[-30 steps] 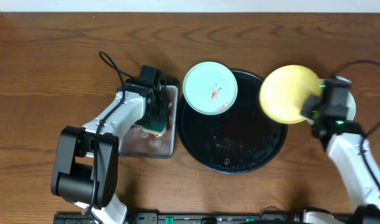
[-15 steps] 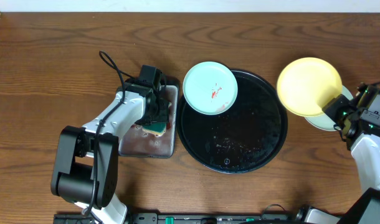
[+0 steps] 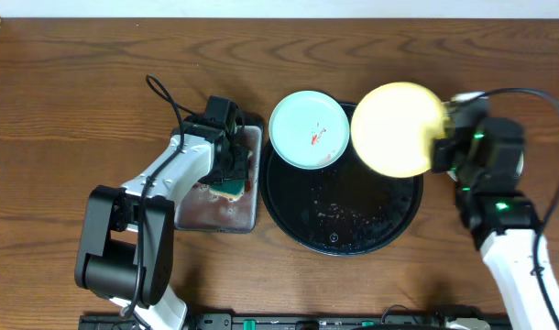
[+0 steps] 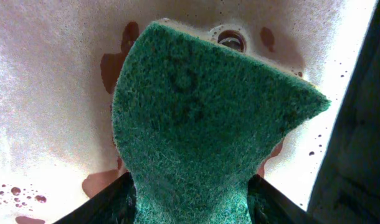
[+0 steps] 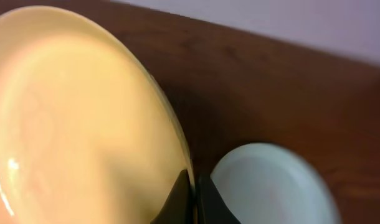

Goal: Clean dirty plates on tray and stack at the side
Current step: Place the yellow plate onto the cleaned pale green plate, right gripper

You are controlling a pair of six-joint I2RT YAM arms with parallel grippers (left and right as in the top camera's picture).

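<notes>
Right tool (image 5: 193, 193) is pinched shut on the rim of the yellow plate (image 3: 397, 128), which hangs tilted over the tray (image 3: 344, 234), right side. Off-tray mint plate (image 5: 271, 186) lies on the tabletop (image 3: 78, 73) just below that tool. I judge it the stacking spot, and the right arm is nearer. Smeared mint plate (image 3: 309, 128) overlaps the tray's far-left rim. Left tool (image 3: 229, 174) clamps the sponge (image 4: 196, 112) in the pan (image 3: 202, 215).

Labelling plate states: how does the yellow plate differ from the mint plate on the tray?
The yellow plate is gripped at its rim by the right gripper, held over the tray; the mint plate lies flat across the tray's upper-left rim. The mint plate carries a red smear; the yellow plate's visible face shows none. Both are small, round, similar in size.
</notes>
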